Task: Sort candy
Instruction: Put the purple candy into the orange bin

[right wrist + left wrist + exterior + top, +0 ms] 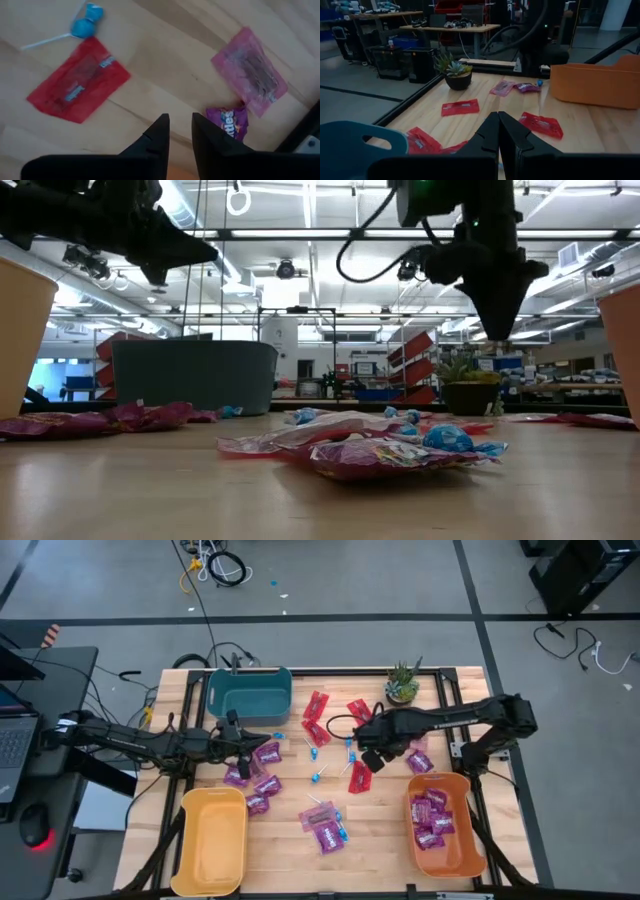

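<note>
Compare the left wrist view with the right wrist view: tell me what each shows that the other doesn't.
Left wrist only: the potted plant, the orange bin, a teal bin's rim, and the shut left gripper.

Right wrist only: the right gripper, slightly parted, empty, above bare wood.

Both: red packets on the wooden table.
</note>
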